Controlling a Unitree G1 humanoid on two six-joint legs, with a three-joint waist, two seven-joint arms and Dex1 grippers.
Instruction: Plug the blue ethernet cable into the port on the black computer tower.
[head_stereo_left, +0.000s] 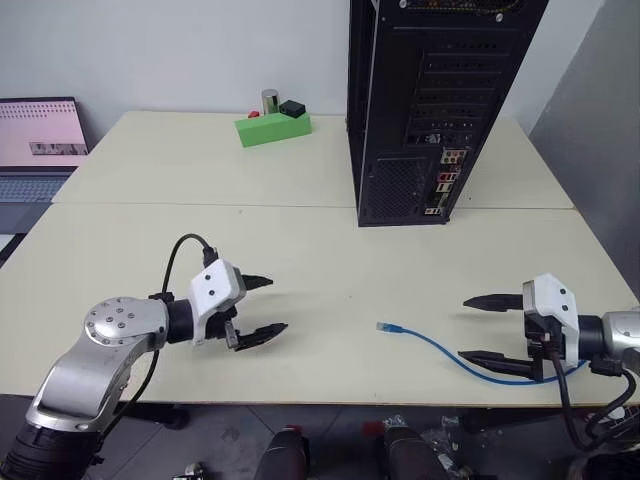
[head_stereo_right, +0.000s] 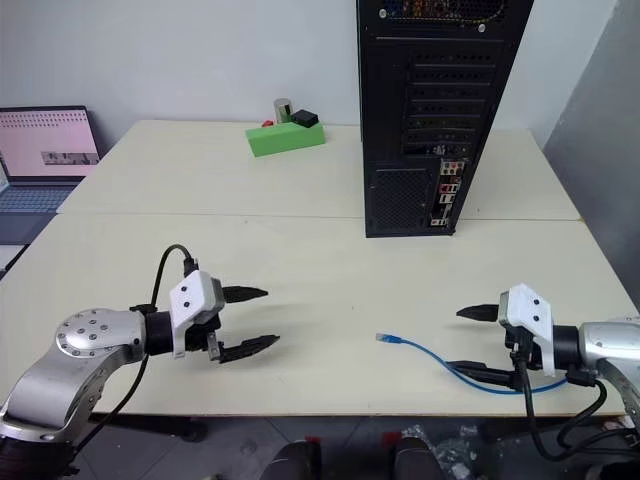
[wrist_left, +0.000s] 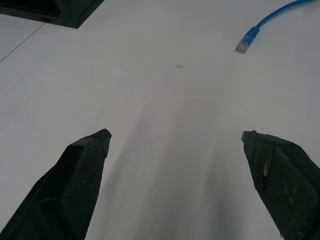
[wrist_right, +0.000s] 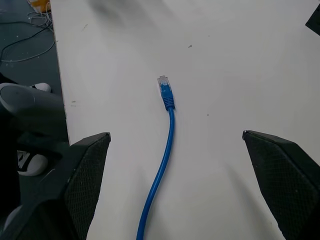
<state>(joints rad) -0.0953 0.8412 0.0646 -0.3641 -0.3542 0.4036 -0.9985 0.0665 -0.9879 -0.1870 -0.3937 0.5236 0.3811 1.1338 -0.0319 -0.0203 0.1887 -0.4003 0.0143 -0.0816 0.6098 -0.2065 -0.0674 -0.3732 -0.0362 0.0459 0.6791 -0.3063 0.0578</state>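
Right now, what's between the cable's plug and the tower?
Only bare table, seen from the left eye: blue ethernet cable plug near the front edge, black computer tower behind.

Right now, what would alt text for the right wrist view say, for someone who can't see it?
A blue ethernet cable lies loose on a pale table, its clear plug pointing away from the camera. The right pincer is open, one black finger on each side of the cable, touching nothing.

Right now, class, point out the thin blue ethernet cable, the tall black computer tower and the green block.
blue ethernet cable (wrist_right: 165, 95), right wrist view, plug end.
black computer tower (head_stereo_left: 395, 190), left eye view, vent grille.
green block (head_stereo_left: 273, 128), left eye view, top face.
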